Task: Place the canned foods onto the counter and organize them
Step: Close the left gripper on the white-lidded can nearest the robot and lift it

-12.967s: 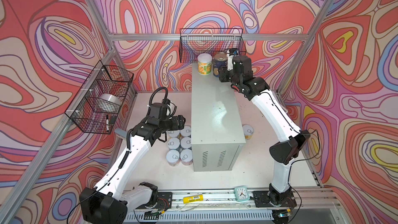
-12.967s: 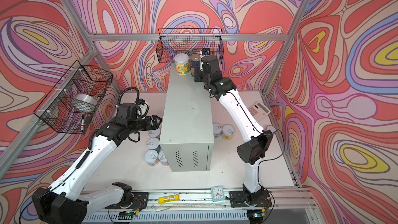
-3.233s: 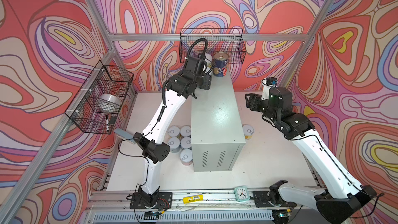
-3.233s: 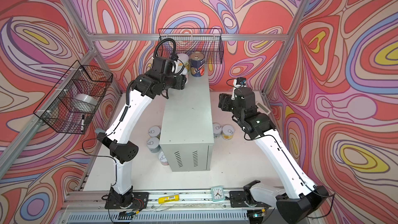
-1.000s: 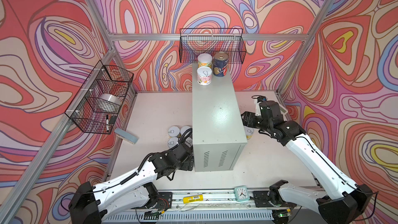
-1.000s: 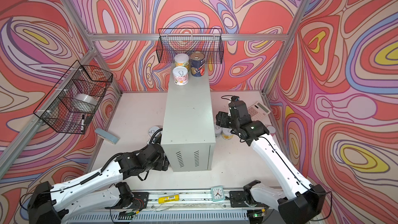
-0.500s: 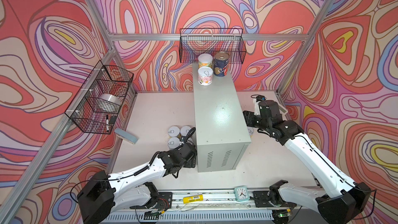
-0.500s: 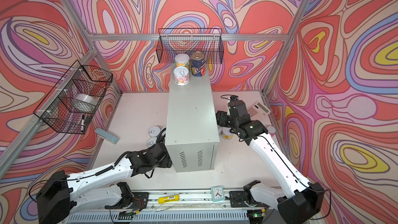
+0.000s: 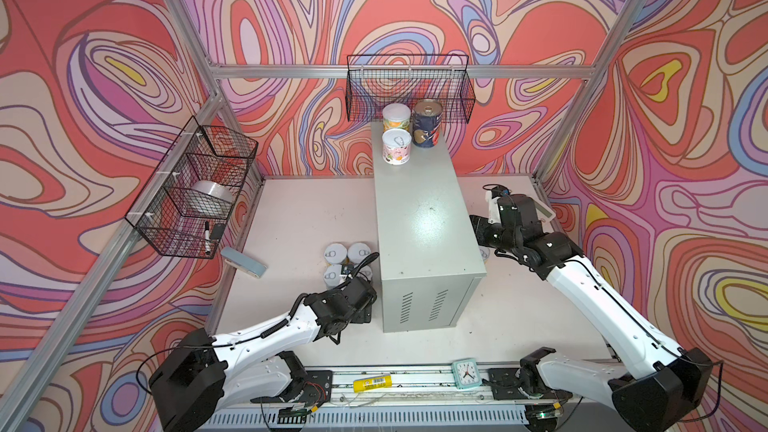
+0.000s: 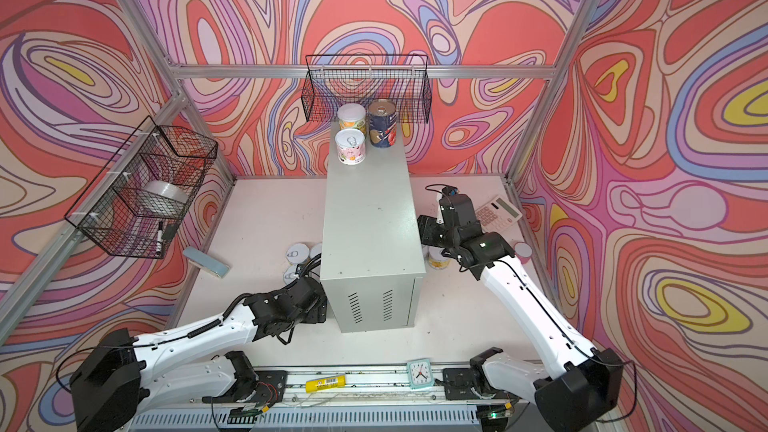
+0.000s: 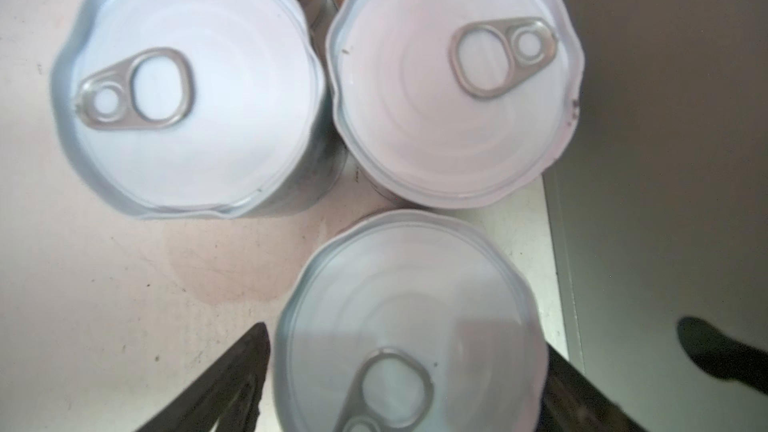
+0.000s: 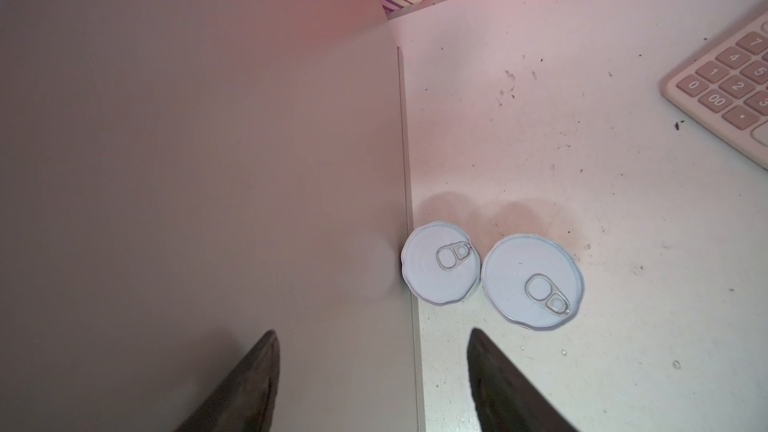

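Light-grey counter (image 9: 420, 209), navy can (image 9: 427, 130)

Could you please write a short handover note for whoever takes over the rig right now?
Left gripper: open, fingers either side of a can on the tabletop; no grip visible yet.
Right gripper: open, empty, by two cans beside the counter.
Done: three cans stand at the counter's far end.
Left to do: the tabletop cans on both sides of the counter go up and get lined up.
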`<state>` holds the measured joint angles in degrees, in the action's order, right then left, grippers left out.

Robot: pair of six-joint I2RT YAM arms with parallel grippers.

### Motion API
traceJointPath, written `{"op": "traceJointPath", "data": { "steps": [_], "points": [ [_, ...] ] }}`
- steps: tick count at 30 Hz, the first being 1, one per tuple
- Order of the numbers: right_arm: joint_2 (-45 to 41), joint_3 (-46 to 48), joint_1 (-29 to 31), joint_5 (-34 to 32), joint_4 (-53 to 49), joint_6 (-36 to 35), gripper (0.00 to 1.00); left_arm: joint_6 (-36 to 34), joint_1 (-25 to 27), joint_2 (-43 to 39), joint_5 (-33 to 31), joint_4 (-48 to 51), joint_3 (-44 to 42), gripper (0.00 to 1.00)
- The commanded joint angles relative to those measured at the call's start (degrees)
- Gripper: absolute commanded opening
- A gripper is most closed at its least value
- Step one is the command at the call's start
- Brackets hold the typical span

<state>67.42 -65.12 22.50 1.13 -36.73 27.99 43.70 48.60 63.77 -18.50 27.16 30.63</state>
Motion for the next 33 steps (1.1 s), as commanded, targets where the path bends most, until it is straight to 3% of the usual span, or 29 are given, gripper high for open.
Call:
{"op": "traceJointPath", "data": {
  "steps": [1, 8, 17, 27, 33],
  "points": [
    [0.83, 0.5, 3.59, 1.32, 1.41, 1.0, 0.73, 0.0, -1.02, -1.52, -1.89, 2.45, -0.57, 0.9],
    [2.06, 0.26, 7.63, -0.68, 2.28, 2.47, 0.72, 0.06, -2.03, -2.49, -1.27, 2.29, -2.45, 0.91],
    [0.71, -0.87, 7.73, -6.11, 0.17, 1.46, 0.77, 0.33, -2.59, -2.85, -2.67, 2.48, -2.22, 0.95],
    [2.03, -0.17, 7.56, -5.94, 1.27, 0.93, 0.78, 1.29, -3.25, 0.19, -3.86, -2.92, -4.12, 0.95],
    [2.28, 0.21, 7.52, -6.4, 1.77, 0.58, 0.77, 1.4, -3.34, 0.01, -4.83, -6.67, -5.88, 0.9]
  ]
}}
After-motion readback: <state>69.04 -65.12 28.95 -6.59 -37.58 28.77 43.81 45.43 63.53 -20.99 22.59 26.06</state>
